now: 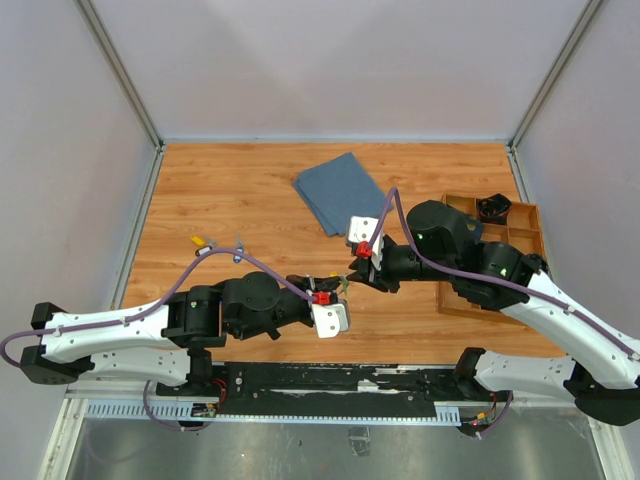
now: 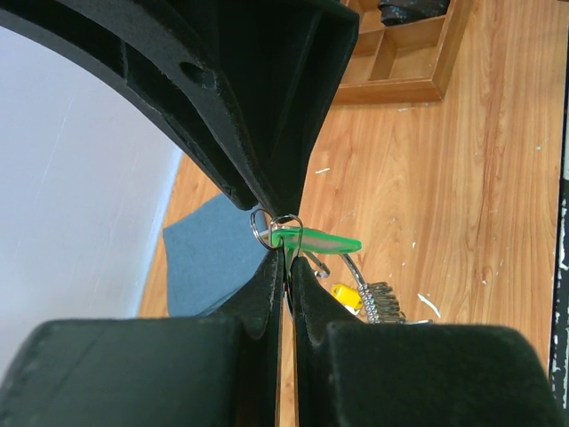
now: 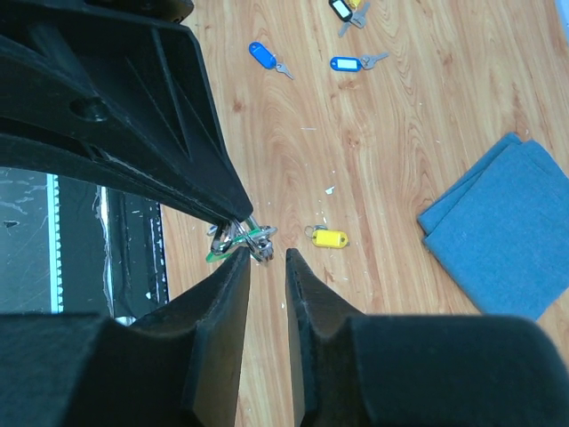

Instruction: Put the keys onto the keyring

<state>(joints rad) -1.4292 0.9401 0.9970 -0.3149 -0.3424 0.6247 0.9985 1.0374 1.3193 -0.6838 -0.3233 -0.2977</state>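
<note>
Basically, left gripper (image 2: 283, 258) is pinched tight on the keyring (image 2: 286, 220), held above the table (image 1: 230, 190), with the green-tagged key (image 2: 324, 240) at the ring. Right gripper (image 3: 267, 260) jaws are slightly apart, gap empty, tips just beside the ring. 2 blue-tagged keys (image 3: 260, 55) and 2 yellow-tagged keys (image 3: 329, 238) lie on the wood.

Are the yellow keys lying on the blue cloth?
No, the yellow keys lie on the table, apart from the cloth.

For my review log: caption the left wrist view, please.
Left fingers pinch a thin silver wire keyring with a green plastic-tagged metal key over wooden table.
</note>
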